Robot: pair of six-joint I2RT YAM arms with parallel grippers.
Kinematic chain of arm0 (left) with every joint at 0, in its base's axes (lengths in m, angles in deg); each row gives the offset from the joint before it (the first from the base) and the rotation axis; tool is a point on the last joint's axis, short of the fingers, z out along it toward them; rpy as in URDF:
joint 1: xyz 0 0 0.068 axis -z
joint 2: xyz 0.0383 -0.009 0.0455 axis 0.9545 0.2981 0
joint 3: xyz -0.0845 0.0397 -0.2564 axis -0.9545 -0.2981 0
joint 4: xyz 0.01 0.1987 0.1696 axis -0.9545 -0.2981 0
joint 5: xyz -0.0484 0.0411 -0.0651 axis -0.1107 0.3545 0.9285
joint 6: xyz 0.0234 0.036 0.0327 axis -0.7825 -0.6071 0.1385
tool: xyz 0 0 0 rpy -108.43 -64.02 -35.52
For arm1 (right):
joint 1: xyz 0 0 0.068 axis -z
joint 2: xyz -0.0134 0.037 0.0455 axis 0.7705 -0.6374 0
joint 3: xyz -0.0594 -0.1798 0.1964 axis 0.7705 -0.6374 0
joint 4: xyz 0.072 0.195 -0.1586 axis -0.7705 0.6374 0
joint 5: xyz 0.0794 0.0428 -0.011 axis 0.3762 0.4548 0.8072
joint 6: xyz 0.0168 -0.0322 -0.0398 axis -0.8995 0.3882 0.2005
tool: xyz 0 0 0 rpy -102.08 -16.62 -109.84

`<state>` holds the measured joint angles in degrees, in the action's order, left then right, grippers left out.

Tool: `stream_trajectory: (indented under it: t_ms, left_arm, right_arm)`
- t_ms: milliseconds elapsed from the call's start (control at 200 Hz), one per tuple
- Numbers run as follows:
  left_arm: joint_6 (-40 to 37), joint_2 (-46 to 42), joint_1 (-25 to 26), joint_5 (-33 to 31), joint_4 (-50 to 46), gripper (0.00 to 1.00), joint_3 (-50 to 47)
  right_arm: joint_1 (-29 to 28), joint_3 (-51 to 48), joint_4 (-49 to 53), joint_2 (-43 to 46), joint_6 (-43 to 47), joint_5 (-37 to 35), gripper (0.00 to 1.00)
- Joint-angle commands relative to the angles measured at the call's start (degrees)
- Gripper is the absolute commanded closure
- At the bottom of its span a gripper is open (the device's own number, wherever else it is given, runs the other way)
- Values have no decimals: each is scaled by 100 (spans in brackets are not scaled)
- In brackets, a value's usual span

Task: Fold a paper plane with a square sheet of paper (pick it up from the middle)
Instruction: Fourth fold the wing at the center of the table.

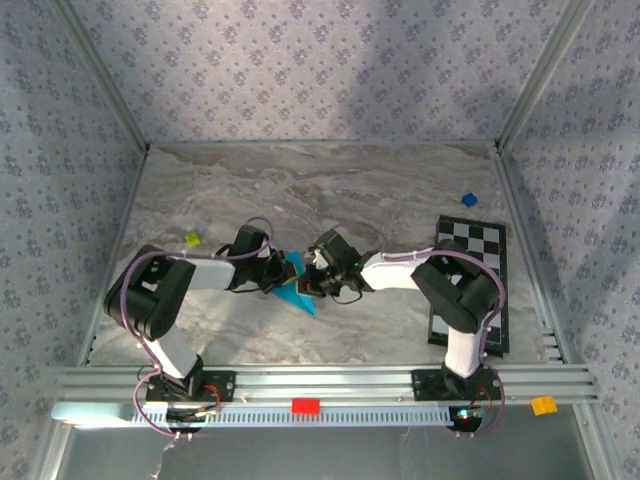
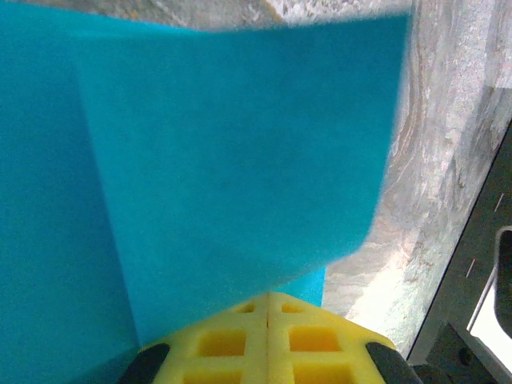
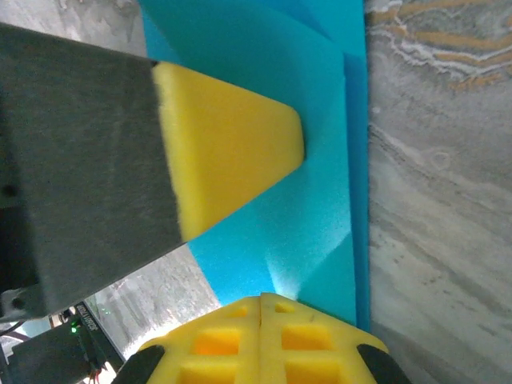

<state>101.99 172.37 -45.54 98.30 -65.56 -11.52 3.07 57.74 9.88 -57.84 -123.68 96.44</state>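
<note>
The square sheet of paper (image 1: 299, 293), bright cyan and folded into a pointed triangular shape, lies mid-table between both grippers. My left gripper (image 1: 281, 271) is shut, its yellow pads (image 2: 240, 340) pressed together with nothing seen between them. A raised flap of the paper (image 2: 240, 144) drapes over their tip (image 2: 266, 298). My right gripper (image 1: 313, 279) is shut on the paper (image 3: 320, 232), which puckers in a bright ridge at its tip (image 3: 262, 300). In the right wrist view the left gripper's finger (image 3: 232, 144) rests across the sheet.
A black-and-white checkered board (image 1: 470, 285) lies at the right, with a tiny blue cube (image 1: 469, 200) behind it. A small yellow-green piece (image 1: 192, 239) sits at the left. Patterned walls close three sides; a metal rail (image 1: 320, 385) runs along the near edge.
</note>
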Motion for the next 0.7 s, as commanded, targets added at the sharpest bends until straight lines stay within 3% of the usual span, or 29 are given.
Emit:
stream_trajectory:
  t_ms: [0, 185, 510, 695]
  left_arm:
    - [-105, 126, -15, -250, -310, 100, -62]
    - [-336, -180, -14, -79, -629, 96, 290]
    - [-494, -699, 211, -174, -1501, 98, 335]
    - [-278, -457, 304, 54, -917, 99, -34]
  right_arm:
    - [-6, -67, 484, -212, -27, -103, 98]
    - [-11, -703, 220, -423, -220, -88, 100]
    - [-11, -571, 333, -407, -238, -167, 100]
    - [-11, -635, 294, -446, -255, -196, 100]
